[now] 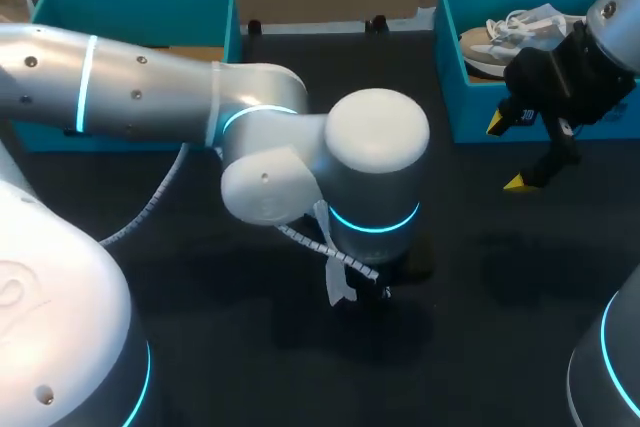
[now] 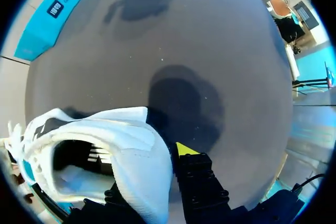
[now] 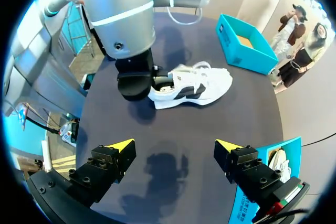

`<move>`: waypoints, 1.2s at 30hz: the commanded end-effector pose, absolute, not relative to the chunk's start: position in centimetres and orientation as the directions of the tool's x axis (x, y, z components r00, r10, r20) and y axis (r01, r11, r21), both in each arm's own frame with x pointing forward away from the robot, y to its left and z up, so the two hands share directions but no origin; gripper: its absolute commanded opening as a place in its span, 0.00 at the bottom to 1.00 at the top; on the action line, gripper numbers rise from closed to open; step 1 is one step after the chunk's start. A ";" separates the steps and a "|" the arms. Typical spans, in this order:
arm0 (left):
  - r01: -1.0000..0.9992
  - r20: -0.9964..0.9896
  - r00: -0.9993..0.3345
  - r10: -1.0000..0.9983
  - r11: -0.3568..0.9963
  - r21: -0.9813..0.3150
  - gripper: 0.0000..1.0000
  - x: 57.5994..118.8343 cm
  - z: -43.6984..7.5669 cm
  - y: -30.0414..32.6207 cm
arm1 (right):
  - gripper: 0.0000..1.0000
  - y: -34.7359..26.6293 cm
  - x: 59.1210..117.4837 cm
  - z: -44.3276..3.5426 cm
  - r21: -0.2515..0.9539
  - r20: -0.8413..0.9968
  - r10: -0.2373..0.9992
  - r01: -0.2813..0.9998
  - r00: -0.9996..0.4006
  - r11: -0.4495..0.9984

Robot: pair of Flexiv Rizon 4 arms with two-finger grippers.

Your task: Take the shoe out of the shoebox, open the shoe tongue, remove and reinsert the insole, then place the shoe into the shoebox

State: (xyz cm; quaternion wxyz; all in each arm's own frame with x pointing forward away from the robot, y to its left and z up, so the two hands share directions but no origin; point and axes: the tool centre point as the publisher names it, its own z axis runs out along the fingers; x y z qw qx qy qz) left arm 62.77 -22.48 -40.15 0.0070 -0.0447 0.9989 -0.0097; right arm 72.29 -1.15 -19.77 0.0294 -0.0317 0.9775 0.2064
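The shoe (image 3: 194, 85) is out and stands on its sole on the bench (image 1: 480, 277), so the first step looks done. In the head view you cannot see it, because the big left arm (image 1: 200, 97) in the middle of the frame covers it.

The left fingers (image 2: 184, 149) are at the back rim of the shoe. One yellow tip presses on the outside and the other is hidden inside, so it looks like a pinch on the rim. The right fingers (image 3: 119, 147) are spread wide with nothing in them. They hang over the bench, well apart from the shoe.

The mouth of the shoe gapes open. Something pale lies deep inside, maybe the insole, but I cannot tell. I think the tongue and insole steps are still to do, and then the shoe must go back.

The empty box (image 1: 130, 12) waits at the upper left. The other box (image 1: 450, 47) at the upper right holds a second shoe (image 1: 505, 35).
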 end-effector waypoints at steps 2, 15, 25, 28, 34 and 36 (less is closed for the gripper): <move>-0.068 0.035 -0.997 -0.068 0.998 -0.005 0.00 62.7 -40.3 -22.9 | 1.00 -1.1 72.3 -19.8 0.400 -0.069 -0.049 -0.073 -0.996 0.914; -0.011 0.098 -0.995 -0.015 0.999 0.042 0.00 63.0 -33.9 -21.2 | 1.00 -1.1 72.3 -19.8 0.400 -0.069 -0.049 -0.073 -0.996 0.914; 0.065 0.137 -0.989 0.060 0.998 0.027 0.00 63.4 -27.7 -20.4 | 1.00 -1.1 72.3 -19.8 0.400 -0.069 -0.049 -0.073 -0.996 0.914; 0.087 0.134 -0.988 0.083 0.996 0.027 0.00 63.5 -26.0 -20.1 | 1.00 -1.1 72.3 -19.8 0.400 -0.069 -0.049 -0.073 -0.996 0.914; 0.124 0.122 -0.985 0.119 0.992 0.036 0.00 63.7 -22.5 -19.3 | 1.00 -1.1 72.3 -19.8 0.400 -0.069 -0.049 -0.073 -0.996 0.914; 0.128 0.110 -0.986 0.123 0.991 0.042 0.00 63.8 -21.4 -19.0 | 1.00 -1.1 72.3 -19.8 0.400 -0.069 -0.049 -0.073 -0.996 0.914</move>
